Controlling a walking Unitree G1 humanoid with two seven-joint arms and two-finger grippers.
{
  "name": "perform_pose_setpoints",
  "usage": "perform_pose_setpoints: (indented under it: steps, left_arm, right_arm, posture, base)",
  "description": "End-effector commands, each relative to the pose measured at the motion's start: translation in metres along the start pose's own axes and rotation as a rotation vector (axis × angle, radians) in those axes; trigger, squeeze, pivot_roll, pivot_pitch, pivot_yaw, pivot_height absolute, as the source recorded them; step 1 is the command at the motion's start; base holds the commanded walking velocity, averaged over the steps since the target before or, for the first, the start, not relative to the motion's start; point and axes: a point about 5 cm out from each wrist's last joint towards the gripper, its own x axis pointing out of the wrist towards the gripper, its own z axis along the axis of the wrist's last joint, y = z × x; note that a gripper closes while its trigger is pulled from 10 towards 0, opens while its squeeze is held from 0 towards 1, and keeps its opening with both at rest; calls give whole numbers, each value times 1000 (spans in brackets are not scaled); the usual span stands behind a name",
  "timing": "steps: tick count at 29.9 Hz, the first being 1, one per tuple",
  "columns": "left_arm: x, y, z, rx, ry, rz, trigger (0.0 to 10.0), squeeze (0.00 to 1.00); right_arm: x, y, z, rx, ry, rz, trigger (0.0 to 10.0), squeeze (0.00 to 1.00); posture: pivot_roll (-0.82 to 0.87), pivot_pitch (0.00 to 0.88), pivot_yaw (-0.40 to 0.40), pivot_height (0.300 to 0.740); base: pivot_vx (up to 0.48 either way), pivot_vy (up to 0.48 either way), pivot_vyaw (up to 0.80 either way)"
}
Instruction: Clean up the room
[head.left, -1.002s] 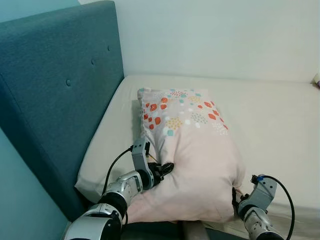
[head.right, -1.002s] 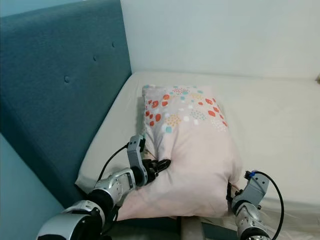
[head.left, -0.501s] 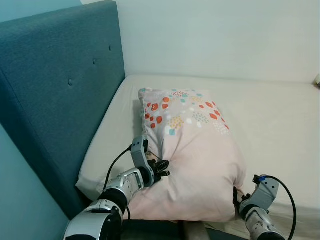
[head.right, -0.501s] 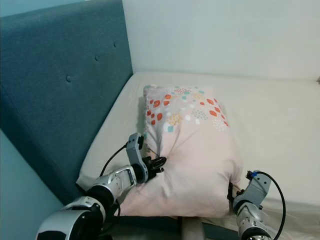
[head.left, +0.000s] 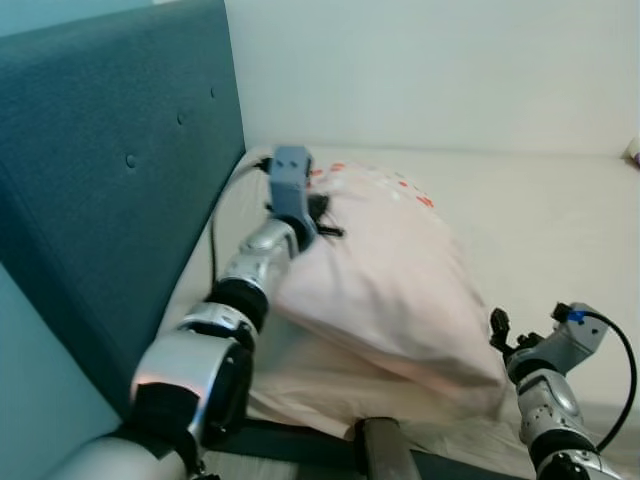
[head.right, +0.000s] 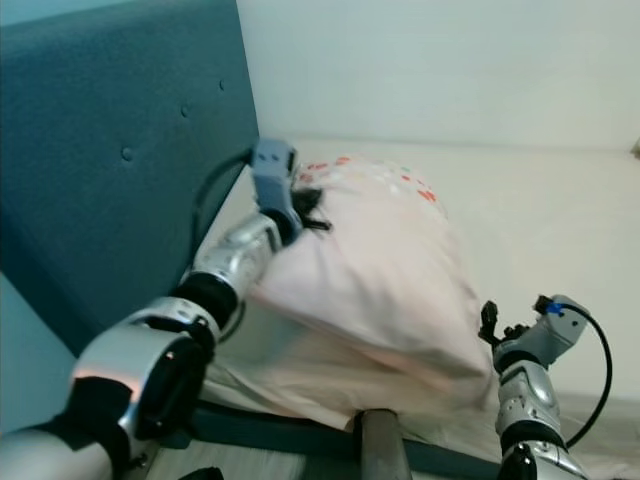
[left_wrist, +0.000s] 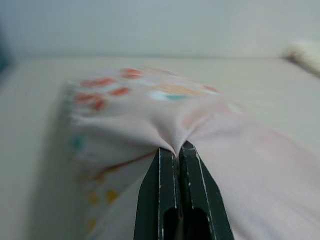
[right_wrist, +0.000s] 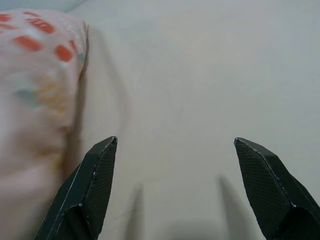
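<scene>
One pillow (head.left: 390, 290) lies on the bed (head.left: 560, 230), a pale pink cushion with red, teal and yellow spots printed across its far end. It sits tilted, the end near the headboard (head.left: 100, 180) raised off the mattress and the near end sagging over the bed's front edge. Its cover is drawn into a tight pucker where it is pinched.

At the left, the teal buttoned headboard rises beside the bed. The left tool (left_wrist: 178, 150) reaches forward just beside it, its two black fingers (left_wrist: 162, 190) pressed together with a fold of the pillow's fabric clamped between them; in the left wrist view the cloth gathers to a point right at the tips. In the head views this tool (head.left: 318, 212) sits at the pillow's raised upper corner.

At the right, the right tool (right_wrist: 175, 145) hovers low over the bare sheet beside the pillow's near right corner, its fingers (right_wrist: 95, 175) spread wide with nothing between them. In the head views it (head.left: 497, 330) stands just beside the pillow, not gripping it.

Half a second ago the pillow lay flat with its spotted end fully showing, the left tool low at its near left edge and the right tool against its near right corner. Now the left arm has swung up and forward, lifting that side, and the right tool stands free of the fabric. The picture is blurred.
</scene>
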Motion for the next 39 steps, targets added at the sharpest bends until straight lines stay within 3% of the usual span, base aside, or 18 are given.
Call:
perform_pose_setpoints:
  steps: [1, 2, 5, 7, 10, 12, 13, 14, 15, 17, 22, 26, 29, 30, 33, 34, 36, 39]
  left_arm:
    - [0, 25, 25, 68, -73, 134, 0, 0]
    - [-3, 43, 32, 107, -83, 220, 0, 0]
    - [-6, 55, 36, 143, -89, 284, 0, 0]
    - [-21, 96, 36, 183, -82, 484, 0, 0]
    - [-21, 96, 36, 183, -82, 484, 0, 0]
    - [-44, 136, 30, 187, -85, 688, 0, 0]
    - [-44, 136, 30, 187, -85, 688, 0, 0]
    - [-54, 150, 26, 186, -93, 762, 0, 0]
    - [-54, 150, 26, 186, -93, 762, 0, 0]
    - [-73, 167, 10, 188, -110, 850, 0, 0]
    - [-100, 176, -26, 233, -71, 892, 0, 0]
    - [-107, 178, -33, 256, -53, 899, 0, 0]
    - [-131, 172, -42, 384, -1, 798, 0, 0]
    - [-131, 172, -42, 384, -1, 798, 0, 0]
    - [-121, 140, -36, 697, 103, 400, 0, 0]
    - [-121, 140, -36, 697, 103, 400, 0, 0]
    - [-119, 129, -26, 828, 160, 228, 0, 0]
    - [-119, 124, -22, 881, 220, 111, 0, 0]
  right_arm:
    - [0, 1, 0, 10, -6, 4, 10000, 0]
    - [0, 1, 1, 13, -11, 5, 10000, 0]
    - [0, 1, 2, 15, -16, 6, 10000, 0]
    - [1, 2, 3, 21, -30, 19, 10000, 0]
    - [1, 2, 3, 21, -30, 19, 10000, 0]
    - [2, 6, 4, 20, -33, 38, 10000, 0]
    - [2, 6, 4, 20, -33, 38, 10000, 0]
    - [2, 9, 4, 20, -32, 47, 10000, 0]
    - [2, 9, 4, 20, -32, 47, 10000, 0]
    - [4, 18, 3, 19, -24, 77, 10000, 0]
    - [6, 32, -1, 14, -1, 123, 10000, 0]
    - [7, 35, -2, 12, 2, 131, 10000, 0]
    - [8, 46, -3, 6, 12, 177, 10000, 0]
    - [8, 46, -3, 6, 12, 177, 10000, 0]
    - [9, 51, -5, 17, 19, 189, 10000, 0]
    - [9, 51, -5, 17, 19, 189, 10000, 0]
    - [9, 55, -6, 22, 22, 197, 10000, 0]
    - [9, 56, -6, 24, 23, 202, 10000, 0]
  posture:
    - [-163, 0, 41, 466]
    - [-165, 0, 42, 466]
    - [-165, 0, 42, 466]
    - [-152, 0, 36, 466]
    - [-152, 0, 36, 466]
    - [-137, 0, 28, 466]
    - [-137, 0, 28, 466]
    - [-130, 0, 22, 466]
    - [-130, 0, 22, 466]
    - [-110, 0, 11, 466]
    - [-90, 0, 4, 466]
    - [-84, 0, 2, 466]
    - [-57, 0, -2, 466]
    - [-57, 0, -2, 466]
    - [-38, 0, -3, 466]
    - [-38, 0, -3, 466]
    - [-36, 0, 0, 466]
    - [-39, 0, 3, 466]
  base:
    - [0, 0, 0]
    - [0, 0, 0]
    - [0, 0, 0]
    - [0, 0, 0]
    - [0, 0, 0]
    - [0, 0, 0]
    - [0, 0, 0]
    - [0, 0, 0]
    - [0, 0, 0]
    - [0, 0, 0]
    - [0, 0, 0]
    - [0, 0, 0]
    - [0, 0, 0]
    - [0, 0, 0]
    - [0, 0, 0]
    - [0, 0, 0]
    - [0, 0, 0]
    - [0, 0, 0]
